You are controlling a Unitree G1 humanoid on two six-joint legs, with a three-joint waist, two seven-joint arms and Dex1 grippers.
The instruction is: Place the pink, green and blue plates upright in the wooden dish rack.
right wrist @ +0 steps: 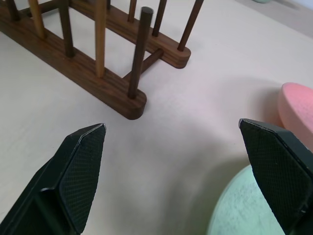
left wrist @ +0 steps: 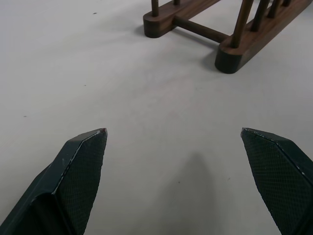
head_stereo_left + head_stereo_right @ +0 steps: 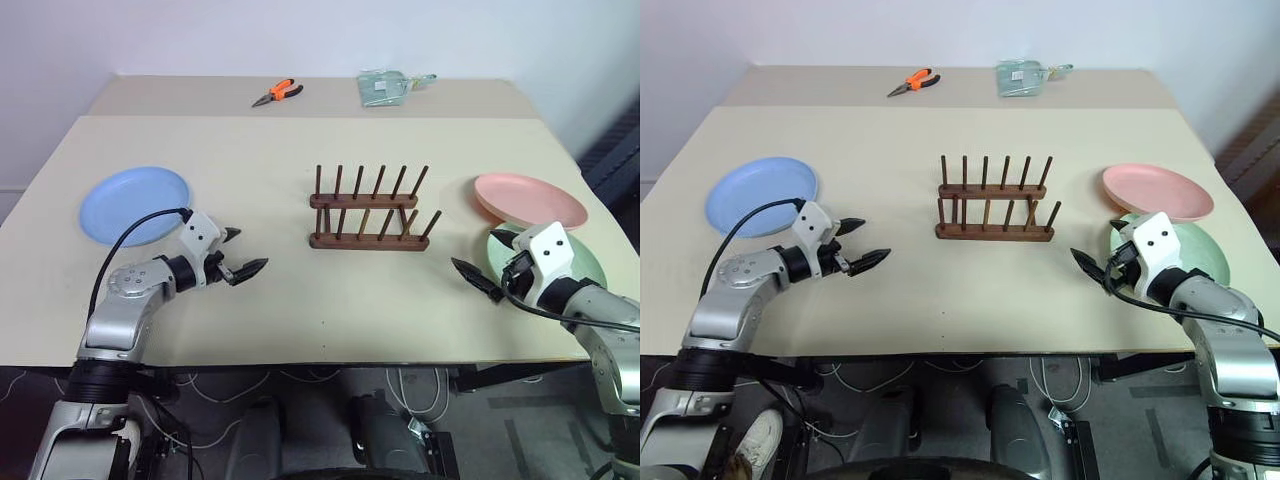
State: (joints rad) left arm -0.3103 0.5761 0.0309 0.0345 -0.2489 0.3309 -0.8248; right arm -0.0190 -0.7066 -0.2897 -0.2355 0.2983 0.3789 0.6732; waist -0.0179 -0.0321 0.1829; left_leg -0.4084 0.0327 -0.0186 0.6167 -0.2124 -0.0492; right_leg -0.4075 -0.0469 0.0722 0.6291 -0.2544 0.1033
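Note:
The wooden dish rack [image 3: 366,210] stands empty in the middle of the table, its pegs upright. A light blue plate [image 3: 134,204] lies flat at the left. At the right a pink plate [image 3: 529,199] rests partly over a mint green plate [image 3: 588,262]. My left gripper [image 3: 240,254] hovers open just right of the blue plate, pointing toward the rack [image 2: 215,34]. My right gripper [image 3: 484,265] is open at the green plate's near-left edge, also facing the rack [image 1: 98,63]; pink [image 1: 298,105] and green [image 1: 244,210] rims show beside its fingers. Nothing is held.
Orange-handled pliers [image 3: 277,93] and a clear plastic packet [image 3: 386,86] lie on the far strip of the table. The beige table [image 3: 300,300] has bare surface between both grippers and the rack. Cables hang below the near edge.

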